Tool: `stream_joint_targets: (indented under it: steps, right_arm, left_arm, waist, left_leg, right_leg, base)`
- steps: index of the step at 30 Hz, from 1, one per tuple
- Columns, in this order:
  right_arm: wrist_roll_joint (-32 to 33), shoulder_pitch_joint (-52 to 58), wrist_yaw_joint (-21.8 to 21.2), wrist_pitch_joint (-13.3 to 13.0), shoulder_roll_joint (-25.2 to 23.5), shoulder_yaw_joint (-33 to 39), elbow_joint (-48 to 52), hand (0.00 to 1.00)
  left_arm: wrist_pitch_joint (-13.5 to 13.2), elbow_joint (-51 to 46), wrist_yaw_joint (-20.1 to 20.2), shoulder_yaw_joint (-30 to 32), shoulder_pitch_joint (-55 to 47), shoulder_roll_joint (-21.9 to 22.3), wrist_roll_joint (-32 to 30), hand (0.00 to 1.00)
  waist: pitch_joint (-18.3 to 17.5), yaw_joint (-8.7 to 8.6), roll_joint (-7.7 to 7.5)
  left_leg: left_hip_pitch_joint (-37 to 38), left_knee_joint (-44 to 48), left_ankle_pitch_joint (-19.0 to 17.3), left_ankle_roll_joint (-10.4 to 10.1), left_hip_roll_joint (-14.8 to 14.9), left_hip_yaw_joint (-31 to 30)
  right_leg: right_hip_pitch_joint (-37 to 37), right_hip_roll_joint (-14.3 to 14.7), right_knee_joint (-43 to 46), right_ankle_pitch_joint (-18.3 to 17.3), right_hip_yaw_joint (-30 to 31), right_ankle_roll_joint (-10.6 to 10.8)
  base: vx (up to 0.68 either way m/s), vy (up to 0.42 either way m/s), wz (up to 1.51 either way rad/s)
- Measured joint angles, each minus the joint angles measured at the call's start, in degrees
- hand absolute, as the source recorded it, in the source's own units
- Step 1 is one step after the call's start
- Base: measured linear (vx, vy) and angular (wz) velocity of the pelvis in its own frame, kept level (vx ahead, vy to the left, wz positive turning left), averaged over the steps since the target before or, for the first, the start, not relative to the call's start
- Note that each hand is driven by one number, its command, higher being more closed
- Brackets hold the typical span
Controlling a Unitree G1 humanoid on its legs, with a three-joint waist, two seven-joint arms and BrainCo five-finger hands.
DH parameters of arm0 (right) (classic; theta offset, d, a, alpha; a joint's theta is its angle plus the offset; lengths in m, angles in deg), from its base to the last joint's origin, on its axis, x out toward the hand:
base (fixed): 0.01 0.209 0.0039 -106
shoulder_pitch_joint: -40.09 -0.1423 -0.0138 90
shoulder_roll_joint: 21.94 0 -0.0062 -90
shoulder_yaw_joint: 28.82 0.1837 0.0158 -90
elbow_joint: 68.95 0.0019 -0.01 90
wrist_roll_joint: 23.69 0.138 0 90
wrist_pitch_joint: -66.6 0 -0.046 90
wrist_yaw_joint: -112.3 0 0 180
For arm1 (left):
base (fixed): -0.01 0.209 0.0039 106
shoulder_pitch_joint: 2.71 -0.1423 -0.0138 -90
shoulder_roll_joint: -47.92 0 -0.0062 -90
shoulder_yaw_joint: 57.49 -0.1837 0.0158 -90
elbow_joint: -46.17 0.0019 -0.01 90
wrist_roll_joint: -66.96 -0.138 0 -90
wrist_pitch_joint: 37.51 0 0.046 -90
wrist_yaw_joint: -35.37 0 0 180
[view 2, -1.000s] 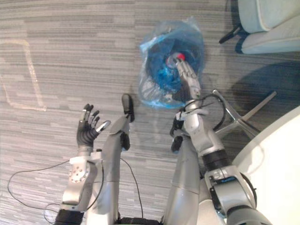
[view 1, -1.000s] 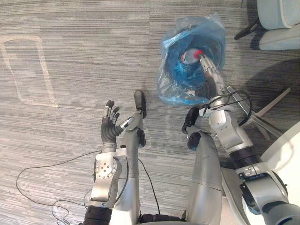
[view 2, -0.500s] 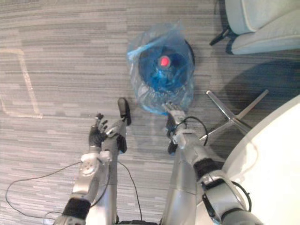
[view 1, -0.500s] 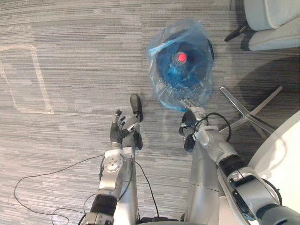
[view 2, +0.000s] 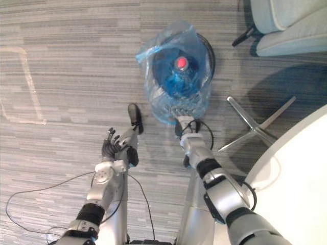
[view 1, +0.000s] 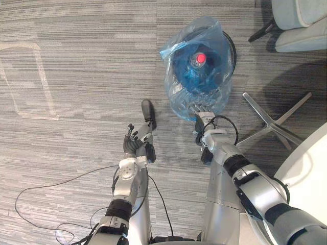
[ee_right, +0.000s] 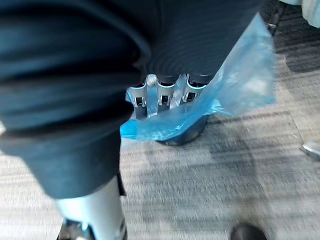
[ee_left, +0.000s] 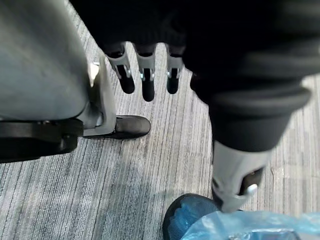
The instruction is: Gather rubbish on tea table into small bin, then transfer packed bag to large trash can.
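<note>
A: Where was the blue bag (view 1: pixel 202 71) logged?
B: In the small bin (view 1: pixel 232 48) on the carpet (view 1: pixel 76 117), bottle (view 1: pixel 200 58) inside. Right hand (view 1: pixel 203 113) was placed at its near edge, grip couldn't be told. Left hand (view 1: pixel 133 144) was held open, empty

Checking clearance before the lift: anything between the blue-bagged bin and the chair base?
Nothing. In the left eye view, only bare carpet separates the blue-bagged bin from the chair base.

Eye views, left and right: head-mounted stereo pair, looking steeply down from well above the grey striped carpet floor (view 1: pixel 76 76); both share the translucent blue plastic bag (view 1: pixel 196 76) in the small dark round bin (view 1: pixel 232 47). Wrist views: very close, each looking along its own hand, left hand (ee_left: pixel 146 82), right hand (ee_right: pixel 165 95), towards floor and bag.
</note>
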Motion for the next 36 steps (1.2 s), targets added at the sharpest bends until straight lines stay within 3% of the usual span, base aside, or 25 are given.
stream_joint_targets:
  steps: [3,7,21,31,36]
  right_arm:
    - [0.4,-1.7,1.0,0.0,-0.4,-1.8,0.4,1.0]
    - [3.2,-2.4,3.6,0.4,-1.9,-1.6,1.3,1.0]
    - [9.4,-0.4,6.1,-0.4,-2.5,-0.9,9.6,1.0]
    - [14.1,8.7,6.0,-2.1,-5.5,-0.7,20.8,1.0]
    - [16.5,15.5,5.2,-3.0,-6.3,-0.6,27.4,1.0]
  left_arm:
    - [0.7,7.6,-1.0,1.5,7.2,0.3,0.0,0.0]
    - [2.5,7.5,-4.4,-1.0,8.5,1.4,-4.4,0.0]
    - [1.9,8.6,-3.9,-1.6,7.0,1.4,-3.5,0.0]
    - [2.9,9.6,-3.8,-2.9,2.4,-0.4,-4.3,0.0]
    - [3.6,10.9,-2.7,-3.1,-2.1,-0.7,-4.7,0.0]
  waist:
    - [0.0,-0.35,-0.01]
    - [0.0,-0.6,-0.03]
    - [0.0,-0.07,-0.06]
    - [-0.9,0.11,-1.47]
    - [-1.7,-0.01,-2.54]
  left_leg:
    - [-0.8,0.8,-0.2,0.1,0.3,-0.4]
    - [-1.8,1.4,-0.2,0.1,0.4,-0.7]
    - [0.0,2.0,-0.3,0.3,0.9,-0.4]
    - [8.7,1.9,-2.3,-0.2,2.1,-0.3]
    - [17.7,-0.7,-2.8,-0.5,2.1,-0.4]
  right_leg:
    - [-0.2,0.2,0.1,0.0,-0.3,0.0]
    - [-0.8,0.2,0.2,0.1,-0.6,0.0]
    - [1.3,0.6,-0.6,0.8,-0.6,-0.1]
    - [11.6,1.9,-4.7,1.6,-1.2,0.1]
    - [21.3,2.4,-8.4,1.6,-2.1,0.3]
  base:
    - [-0.05,-0.019,-0.01]
    - [-0.05,-0.012,0.0]
    - [-0.06,-0.021,-0.04]
    - [-0.03,-0.02,-0.13]
    - [-0.01,-0.014,-0.05]
